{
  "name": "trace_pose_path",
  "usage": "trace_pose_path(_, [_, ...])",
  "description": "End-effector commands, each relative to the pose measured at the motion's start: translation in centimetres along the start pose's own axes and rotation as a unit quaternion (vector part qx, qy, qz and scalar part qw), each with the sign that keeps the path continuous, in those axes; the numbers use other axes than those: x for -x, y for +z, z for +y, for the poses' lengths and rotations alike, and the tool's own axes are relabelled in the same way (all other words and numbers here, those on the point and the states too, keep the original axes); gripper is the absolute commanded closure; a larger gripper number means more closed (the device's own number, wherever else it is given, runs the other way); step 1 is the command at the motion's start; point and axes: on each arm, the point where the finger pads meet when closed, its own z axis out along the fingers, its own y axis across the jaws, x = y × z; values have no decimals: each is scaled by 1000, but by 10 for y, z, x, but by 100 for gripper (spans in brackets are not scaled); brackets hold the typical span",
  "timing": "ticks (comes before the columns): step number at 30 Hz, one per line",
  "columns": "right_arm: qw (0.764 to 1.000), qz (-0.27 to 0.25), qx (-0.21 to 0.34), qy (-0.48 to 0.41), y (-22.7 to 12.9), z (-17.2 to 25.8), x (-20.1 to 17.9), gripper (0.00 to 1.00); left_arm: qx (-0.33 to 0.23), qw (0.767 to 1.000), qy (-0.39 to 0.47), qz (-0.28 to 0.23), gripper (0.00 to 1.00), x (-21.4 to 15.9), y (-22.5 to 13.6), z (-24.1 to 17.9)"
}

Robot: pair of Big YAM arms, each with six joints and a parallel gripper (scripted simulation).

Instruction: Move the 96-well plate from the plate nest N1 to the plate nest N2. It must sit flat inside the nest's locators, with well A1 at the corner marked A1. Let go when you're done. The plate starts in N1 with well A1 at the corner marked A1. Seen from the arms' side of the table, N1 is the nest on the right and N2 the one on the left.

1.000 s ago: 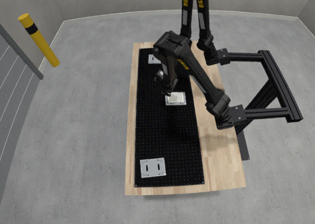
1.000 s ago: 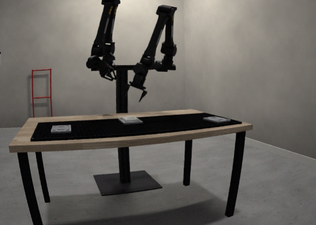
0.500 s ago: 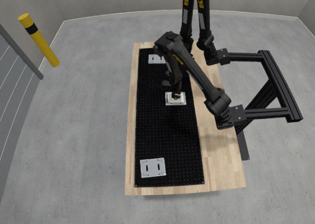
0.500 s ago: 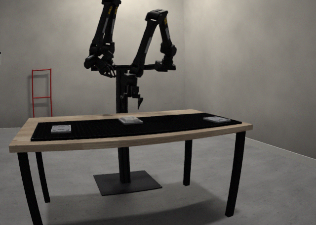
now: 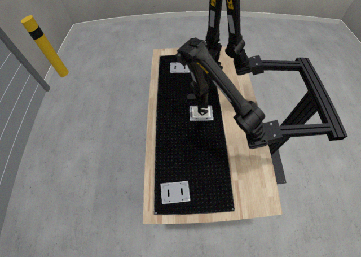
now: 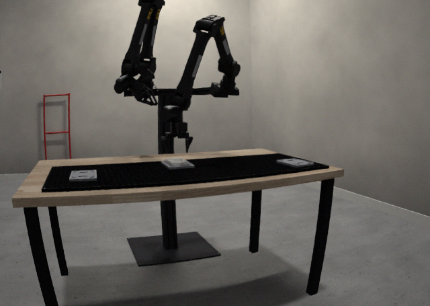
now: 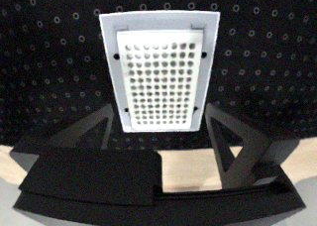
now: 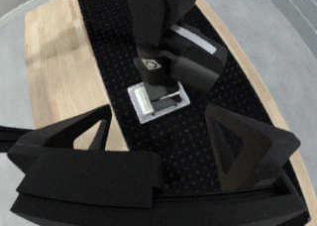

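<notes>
The well plate (image 5: 205, 116) (image 6: 177, 161) (image 7: 159, 77) (image 8: 144, 100) is white, dotted with round wells.

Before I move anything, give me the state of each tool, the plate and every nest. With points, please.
Left tool (image 5: 203, 110) (image 6: 179, 147) (image 7: 159, 107) (image 8: 165, 101): open, above the plate
Right tool (image 5: 220, 66) (image 6: 154, 103) (image 8: 158, 108): open, off to the side
96-well plate (image 5: 196, 116) (image 6: 177, 161) (image 7: 158, 82) (image 8: 143, 100): in the middle nest, wells up, ungripped
Middle nest (image 5: 191, 118) (image 6: 178, 167) (image 7: 111, 57) (image 8: 184, 98): occupied
Left-end nest (image 5: 175, 192) (image 6: 295, 162): no plate
Right-end nest (image 5: 179, 70) (image 6: 83, 175): no plate
</notes>
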Motion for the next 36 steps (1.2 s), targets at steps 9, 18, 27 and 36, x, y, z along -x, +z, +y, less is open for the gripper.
trace_pose_path(9, [1000, -2, -2, -5, -2, -5, -1, 0, 1, 1000, -8, -2, 0, 7, 24, 1])
trace_pose_path(18, [1000, -2, -2, -5, -2, -5, -1, 0, 0, 1000, -6, -1, 0, 5, 34, 0])
trace_pose_path(27, [1000, -2, -2, -5, -2, -5, -1, 0, 1, 1000, -8, -1, 0, 6, 47, 0])
trace_pose_path(36, [1000, -2, -2, -5, -2, -5, -1, 0, 3, 1000, -6, 1, 19, -1, 46, 1])
